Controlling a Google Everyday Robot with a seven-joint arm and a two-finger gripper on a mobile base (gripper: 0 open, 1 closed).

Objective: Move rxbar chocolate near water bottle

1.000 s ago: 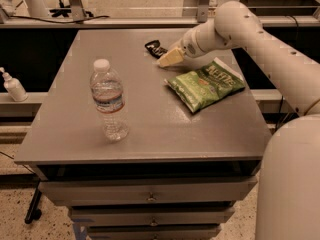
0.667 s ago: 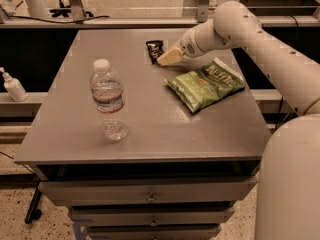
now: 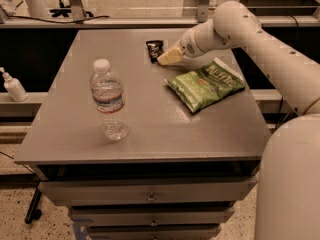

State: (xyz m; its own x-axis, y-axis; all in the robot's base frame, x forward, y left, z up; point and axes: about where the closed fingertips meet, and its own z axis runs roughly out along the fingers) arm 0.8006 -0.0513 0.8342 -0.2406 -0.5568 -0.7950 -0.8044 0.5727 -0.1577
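The rxbar chocolate (image 3: 155,49) is a small flat black wrapper lying on the far middle of the grey table (image 3: 150,129). My gripper (image 3: 166,58) is low over the table just right of the bar, its tip at the bar's near right corner. I cannot tell whether it touches the bar. The water bottle (image 3: 109,102) stands upright with a white cap at the front left of the table, well apart from the bar and the gripper.
A green chip bag (image 3: 205,83) lies on the table's right side, just in front of my arm (image 3: 235,26). A small white pump bottle (image 3: 13,86) stands on a ledge beyond the table's left edge. Drawers sit below the tabletop.
The black bar has turned from a slanted lie to pointing more front to back. My gripper has stayed beside it, shifted only slightly. The bottle and green bag have not moved.
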